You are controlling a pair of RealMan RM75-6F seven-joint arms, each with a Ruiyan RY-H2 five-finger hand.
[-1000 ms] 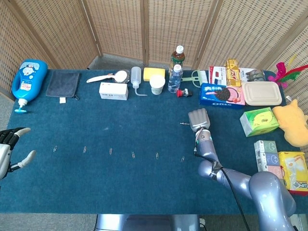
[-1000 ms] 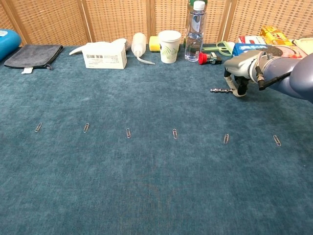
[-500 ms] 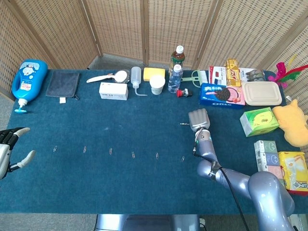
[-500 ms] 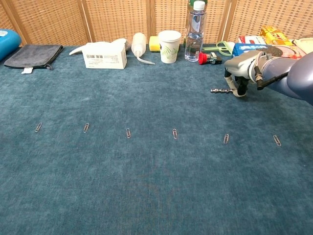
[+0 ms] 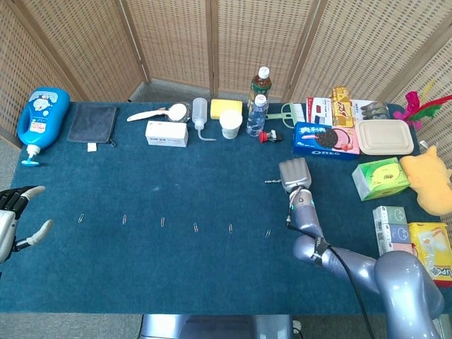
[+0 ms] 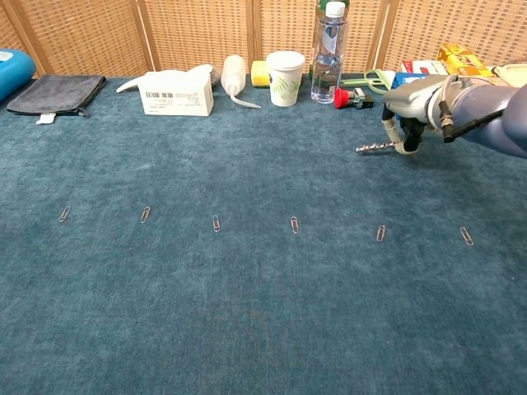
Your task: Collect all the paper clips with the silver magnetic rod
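Observation:
Several paper clips lie in a row across the blue cloth, from the leftmost clip (image 6: pixel 65 214) (image 5: pixel 81 218) to the rightmost clip (image 6: pixel 467 236) (image 5: pixel 268 234). My right hand (image 6: pixel 416 109) (image 5: pixel 293 174) holds the silver magnetic rod (image 6: pixel 372 148) (image 5: pixel 270 182) by one end. The rod points left, roughly level, low over the cloth and well behind the clip row. The nearest clip (image 6: pixel 380 233) lies in front of the rod's tip. My left hand (image 5: pixel 14 217) hovers at the table's left edge, fingers apart and holding nothing.
Along the back stand a white box (image 6: pixel 171 91), a squeeze bottle (image 6: pixel 234 76), a paper cup (image 6: pixel 286 77) and a water bottle (image 6: pixel 328 51). A grey pouch (image 6: pixel 56 92) lies back left. Snack and tissue boxes (image 5: pixel 381 178) crowd the right side.
My right hand has risen slightly, carrying the rod with it. The clips and my left hand have not moved.

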